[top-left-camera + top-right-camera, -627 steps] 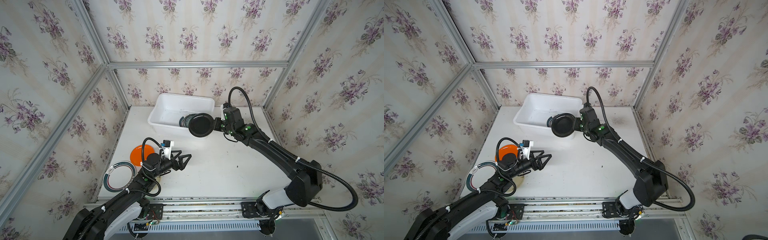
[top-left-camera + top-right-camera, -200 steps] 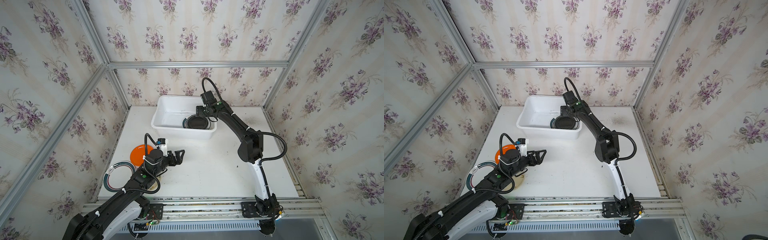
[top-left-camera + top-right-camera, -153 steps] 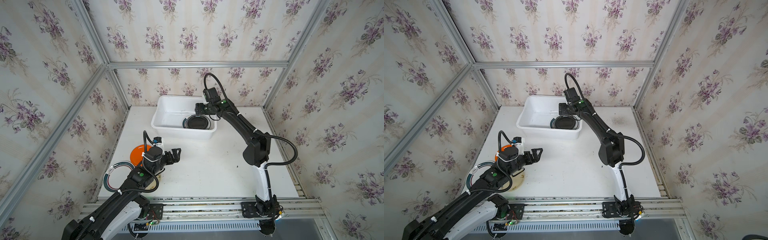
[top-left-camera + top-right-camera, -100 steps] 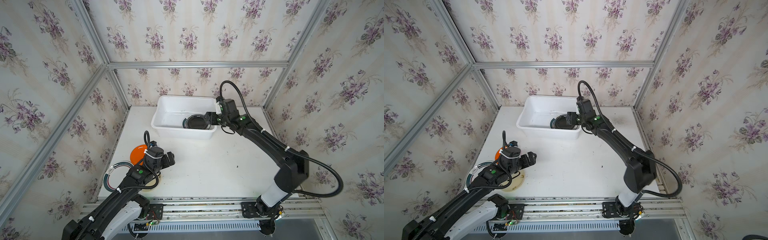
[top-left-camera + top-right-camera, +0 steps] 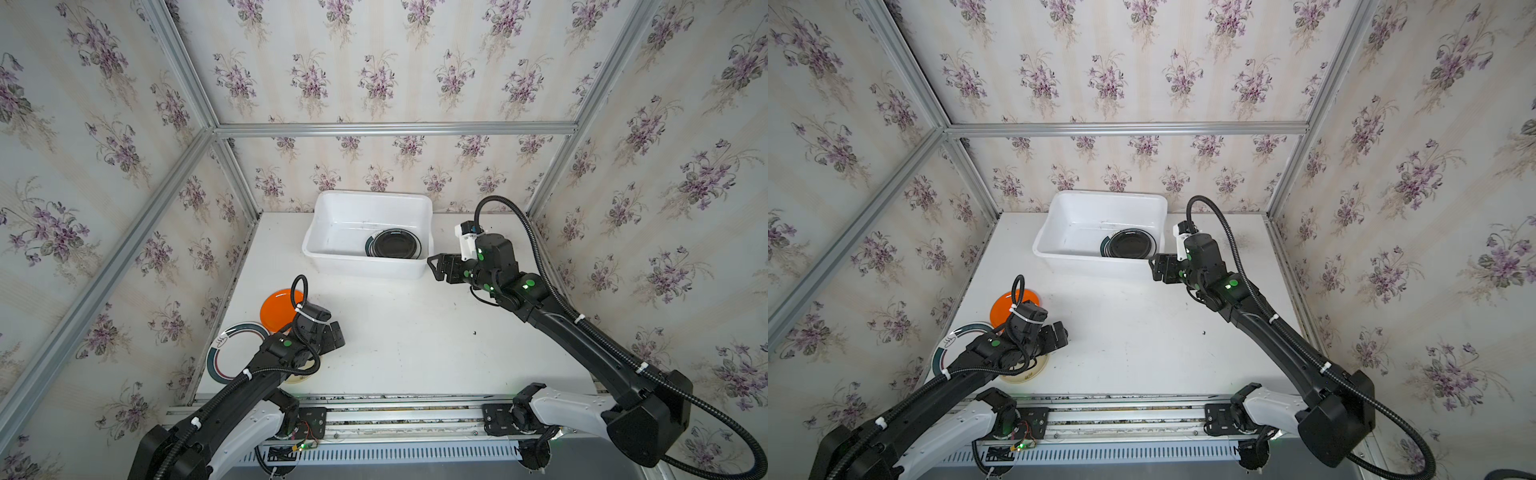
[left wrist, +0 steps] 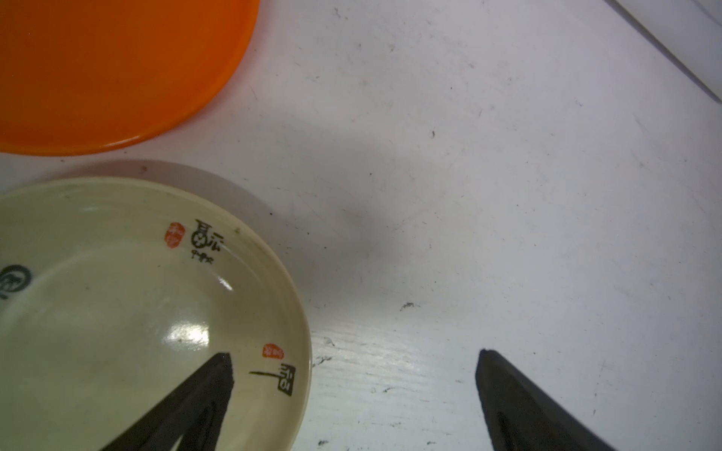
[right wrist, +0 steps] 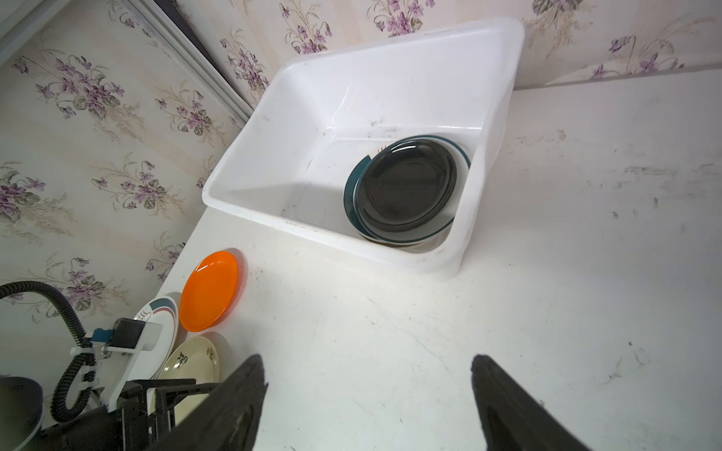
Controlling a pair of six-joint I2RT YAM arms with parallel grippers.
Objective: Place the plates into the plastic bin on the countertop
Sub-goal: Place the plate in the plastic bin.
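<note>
- At the back of the flat white countertop we see the large white rectangular plastic bin, set close to the wall. Inside it, at its right end, a round black plate lies on top of a white plate with a dark teal rim.
- Three more plates sit outside the bin, near the table's left edge: a round orange plate, a white plate with teal and dark rim stripes and a cream plate with black characters and red seals.
- The left gripper hangs low at the cream plate's edge, fingers spread wide and holding nothing. One finger is over the plate and the other over bare countertop — we cannot tell whether either touches.
- The right gripper hovers just beside the bin's near right corner, fingers well apart and empty.
</note>
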